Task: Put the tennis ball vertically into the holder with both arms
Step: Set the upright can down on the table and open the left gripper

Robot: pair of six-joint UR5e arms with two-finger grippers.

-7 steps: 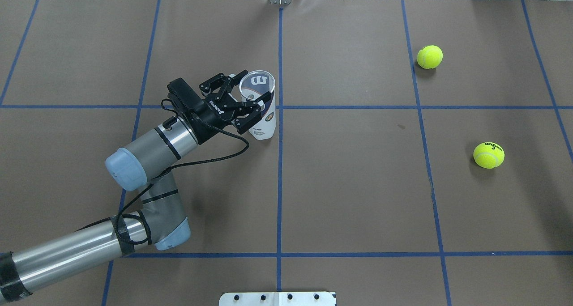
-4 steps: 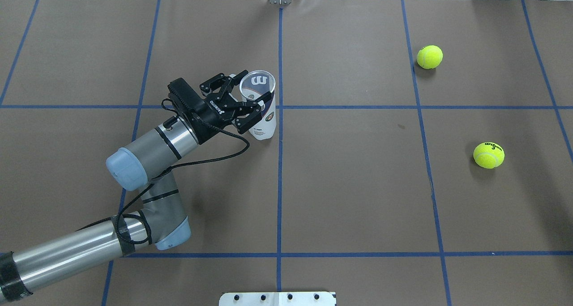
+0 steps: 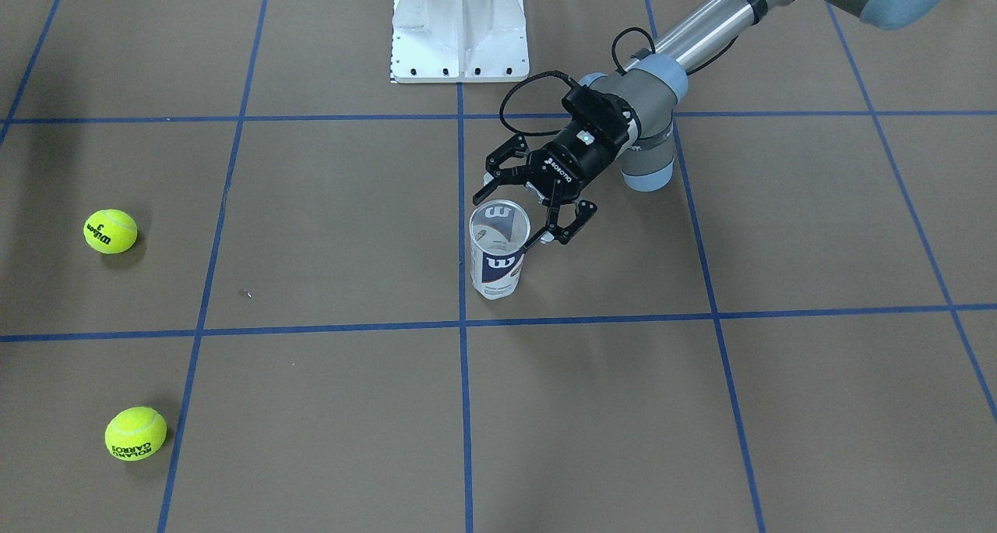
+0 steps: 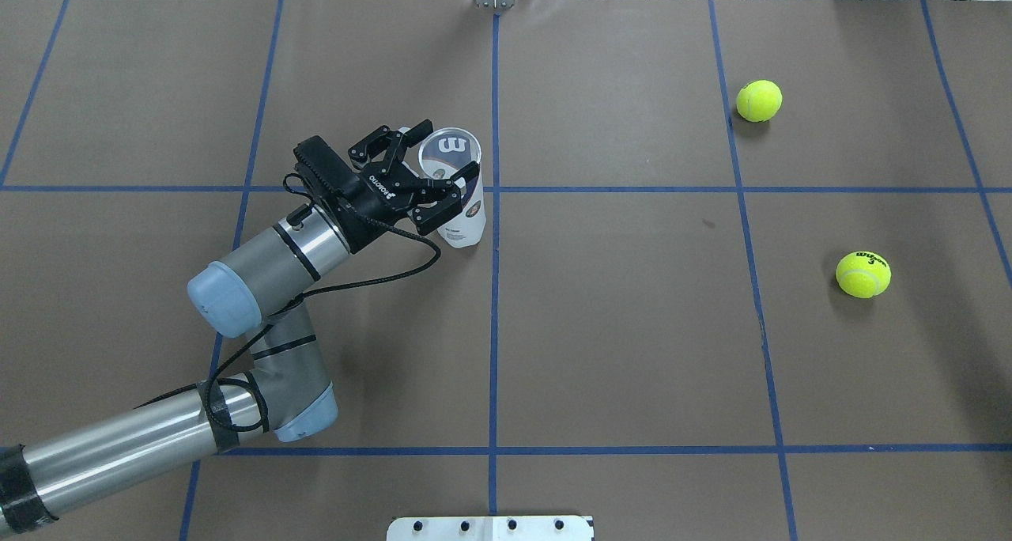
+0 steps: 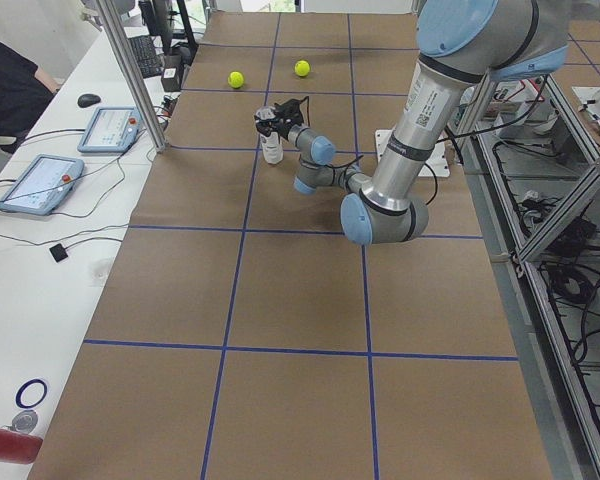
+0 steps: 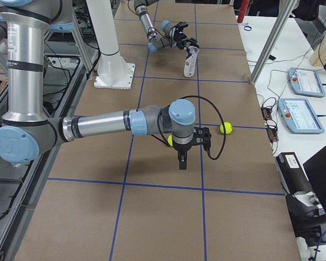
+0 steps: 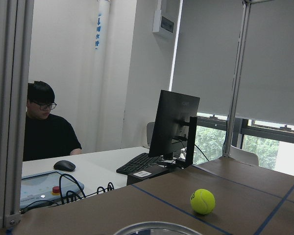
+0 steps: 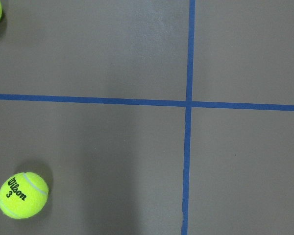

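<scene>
Two tennis balls on brown table (image 4: 632,327), robot's right side: far ball (image 4: 759,100), Wilson ball (image 4: 863,274), well apart. Holder (image 3: 498,266) upright, just left of centre line. Left gripper (image 4: 447,150) spread wide, fingers either side of holder's rim, contact unclear. Right gripper (image 6: 180,159) points down near Wilson ball, cannot tell its spread

Blue tape lines (image 4: 493,327) grid the brown tabletop (image 4: 632,351), a white pedestal base (image 3: 459,26) stands on it, and alongside sit a monitor (image 7: 175,122), keyboard (image 7: 139,164) and mouse (image 7: 64,166), with a person (image 7: 46,134) in black seated behind them
</scene>
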